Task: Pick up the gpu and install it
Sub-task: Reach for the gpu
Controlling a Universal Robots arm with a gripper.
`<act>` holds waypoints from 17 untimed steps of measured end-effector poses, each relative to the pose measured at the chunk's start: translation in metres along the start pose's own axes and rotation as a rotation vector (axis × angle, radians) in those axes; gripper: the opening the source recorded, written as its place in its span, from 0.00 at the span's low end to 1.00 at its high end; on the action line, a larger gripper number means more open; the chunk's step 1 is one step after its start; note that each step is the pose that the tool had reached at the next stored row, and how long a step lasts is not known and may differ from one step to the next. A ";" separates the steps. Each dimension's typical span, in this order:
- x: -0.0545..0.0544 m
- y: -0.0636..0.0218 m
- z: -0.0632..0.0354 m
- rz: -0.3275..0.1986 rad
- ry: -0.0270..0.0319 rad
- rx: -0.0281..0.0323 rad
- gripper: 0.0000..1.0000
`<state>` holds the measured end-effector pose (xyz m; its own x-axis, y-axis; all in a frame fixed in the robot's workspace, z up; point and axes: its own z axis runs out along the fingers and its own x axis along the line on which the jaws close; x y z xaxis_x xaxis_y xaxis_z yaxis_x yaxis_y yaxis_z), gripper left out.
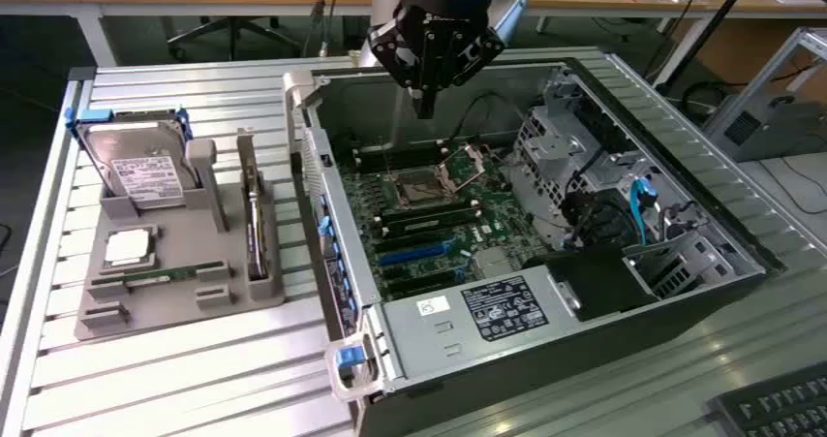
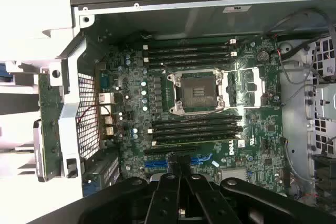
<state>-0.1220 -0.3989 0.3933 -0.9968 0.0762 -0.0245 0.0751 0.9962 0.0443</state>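
Black gripper (image 1: 424,108) clenched on nothing, hovering over the green motherboard (image 1: 420,219); thin dark gpu card (image 1: 256,222) stands in the grey plastic tray (image 1: 168,296).

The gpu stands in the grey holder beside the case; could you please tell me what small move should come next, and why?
Probably shift the end effector toward the exterior view's left, away from the motherboard and over the gpu. It is shut and empty above the open case, while the gpu stands on edge, untouched, in the grey holder.
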 end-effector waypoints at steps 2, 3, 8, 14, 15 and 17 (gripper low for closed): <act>0.000 0.0000 0.0000 0.000 0.0000 0.0000 0.11; 0.000 0.0000 0.0000 0.000 0.0000 0.0000 0.11; 0.002 -0.0001 0.0000 0.000 0.0000 0.0000 0.11; 0.003 -0.0002 -0.0001 0.000 0.0000 0.0000 0.11; 0.005 -0.0003 -0.0001 0.000 0.0000 0.0000 0.11; 0.005 -0.0004 -0.0001 0.000 0.0000 0.0000 0.11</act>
<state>-0.1270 -0.3989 0.3933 -0.9968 0.0763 -0.0245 0.0751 0.9962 0.0443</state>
